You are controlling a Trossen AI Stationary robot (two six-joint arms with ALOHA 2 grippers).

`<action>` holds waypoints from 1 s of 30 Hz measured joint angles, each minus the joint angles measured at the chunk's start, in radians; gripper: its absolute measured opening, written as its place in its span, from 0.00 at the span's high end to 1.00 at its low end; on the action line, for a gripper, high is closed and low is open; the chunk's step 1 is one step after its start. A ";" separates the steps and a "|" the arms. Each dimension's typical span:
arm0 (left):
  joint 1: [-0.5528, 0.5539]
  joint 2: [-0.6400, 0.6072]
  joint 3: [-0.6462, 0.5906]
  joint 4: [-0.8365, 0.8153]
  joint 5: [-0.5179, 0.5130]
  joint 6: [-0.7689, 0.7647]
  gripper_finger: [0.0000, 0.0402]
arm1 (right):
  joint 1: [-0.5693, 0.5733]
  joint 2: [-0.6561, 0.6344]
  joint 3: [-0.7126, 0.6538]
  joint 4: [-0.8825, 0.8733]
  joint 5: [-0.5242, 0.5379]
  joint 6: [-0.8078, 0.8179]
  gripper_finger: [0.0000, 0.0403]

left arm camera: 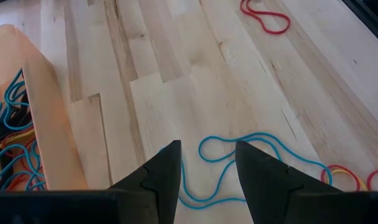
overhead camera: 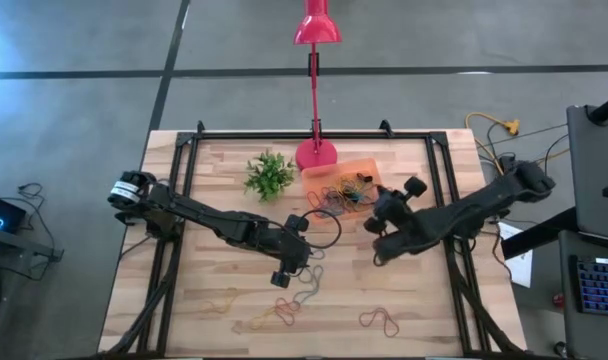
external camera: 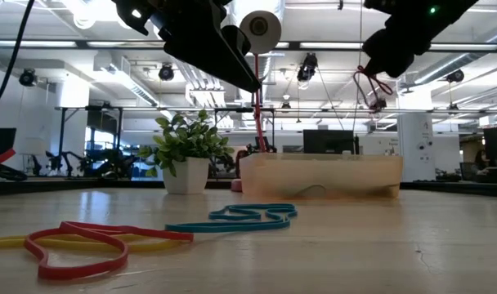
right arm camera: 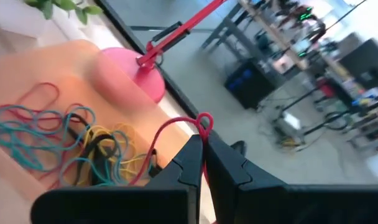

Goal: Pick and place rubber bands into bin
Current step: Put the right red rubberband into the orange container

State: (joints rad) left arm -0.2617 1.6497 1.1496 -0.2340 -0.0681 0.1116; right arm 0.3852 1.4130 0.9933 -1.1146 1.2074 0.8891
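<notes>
The bin [overhead camera: 356, 163] is a shallow orange tray by the pink lamp base; several coloured rubber bands [right arm camera: 83, 149] lie tangled in it. My right gripper [right arm camera: 204, 152] hovers over the bin's right end [overhead camera: 374, 212], shut on a red rubber band [external camera: 368, 86]. My left gripper [left arm camera: 207, 163] is open and hangs above a teal rubber band [left arm camera: 239, 158] that lies flat on the table near the bin [left arm camera: 49, 130]. More bands lie loose on the boards: teal [overhead camera: 309, 287], orange and yellow [overhead camera: 224, 303], red [overhead camera: 380, 320]. My right gripper pinches the red rubber band between its two fingertips, just below a small loop [right arm camera: 204, 121] that sticks out past them. The rest of the band [right arm camera: 158, 140] curves away slack, and in the low view it hangs lifted clear above the bin [external camera: 322, 175].
A small green plant in a white pot [overhead camera: 269, 175] stands left of the bin, and the pink lamp base [overhead camera: 316, 153] with its red stem stands behind it. A black cable loop [overhead camera: 324, 228] lies near the left gripper. Black frame rails run along the table's sides.
</notes>
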 joint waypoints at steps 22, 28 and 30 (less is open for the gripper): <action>0.000 0.000 0.000 0.016 0.000 0.009 0.66 | -0.439 -0.252 -0.311 0.854 -0.722 -0.690 0.98; 0.000 0.000 -0.006 0.016 0.000 0.007 0.66 | -0.544 -0.205 -0.333 0.874 -0.876 -0.690 0.98; 0.000 0.000 -0.012 0.016 0.000 0.004 0.66 | -0.561 -0.187 -0.335 0.888 -0.918 -0.689 0.98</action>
State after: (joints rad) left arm -0.2619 1.6497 1.1375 -0.2181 -0.0677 0.1159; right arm -0.1753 1.2259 0.6582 -0.2268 0.2893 0.2005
